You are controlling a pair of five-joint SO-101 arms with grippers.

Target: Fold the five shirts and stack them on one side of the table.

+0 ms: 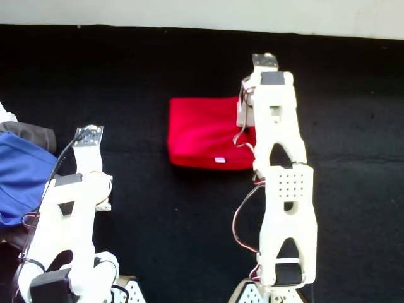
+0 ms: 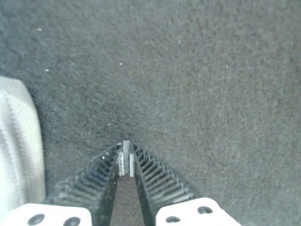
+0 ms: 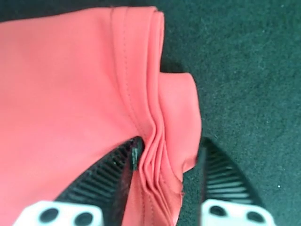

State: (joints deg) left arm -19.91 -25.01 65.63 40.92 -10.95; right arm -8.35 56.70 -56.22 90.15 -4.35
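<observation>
High view: the right arm (image 1: 278, 145) lies extended up-frame over the right edge of the folded red shirt (image 1: 202, 132) at centre; its white tag (image 1: 219, 160) is too small to read. The left arm (image 1: 82, 183) stands lower left beside a blue shirt (image 1: 22, 173).
Left wrist view: the left gripper (image 2: 126, 156) is clenched on nothing over the black table (image 2: 211, 70).
Right wrist view: the right gripper (image 3: 168, 151) is part-way open and closing, astride the red shirt's layered edge.

light: bright, even | shadows: soft, narrow beside red shirt (image 1: 202, 129) | glare: white right arm (image 1: 287, 189) washed pale

Under me: the table (image 1: 107, 69).
Black, felt-like and lint-specked, it ends at a pale wall (image 1: 189, 9) along its far edge.
</observation>
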